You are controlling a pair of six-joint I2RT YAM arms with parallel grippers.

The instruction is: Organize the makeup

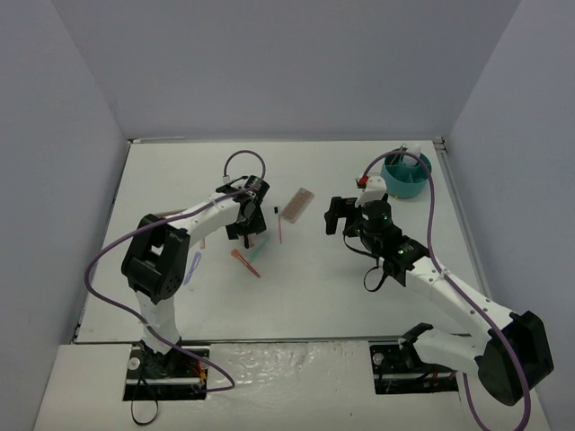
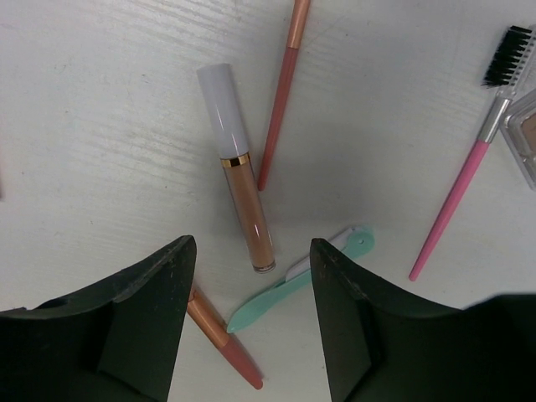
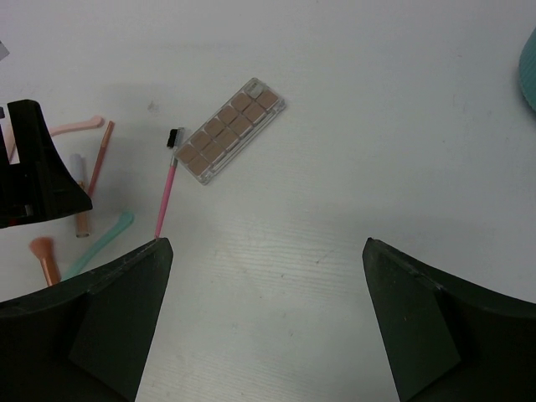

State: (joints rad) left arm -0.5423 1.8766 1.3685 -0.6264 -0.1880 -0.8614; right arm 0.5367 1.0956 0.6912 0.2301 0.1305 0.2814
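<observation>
Left pincer point(image 2: 251, 251), half-open and empty, hovers above the white-capped tan gloss tube point(image 2: 239, 167); best lowered astride its barrel, clear of the mint plastic applicator point(image 2: 276, 297).

Table point(image 2: 100, 151): white, matt, faint grain. Gloss tube point(image 2: 248, 209): clear glossy plastic, gold metallic band. Palette point(image 3: 230, 130): clear plastic case. Brush point(image 2: 467, 176): metal ferrule.

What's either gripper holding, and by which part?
Nothing is held. The left gripper has its jaws astride the gloss tube's lower end, gaps on both sides, no contact visible. The right gripper is open with nothing between its jaws.
</observation>
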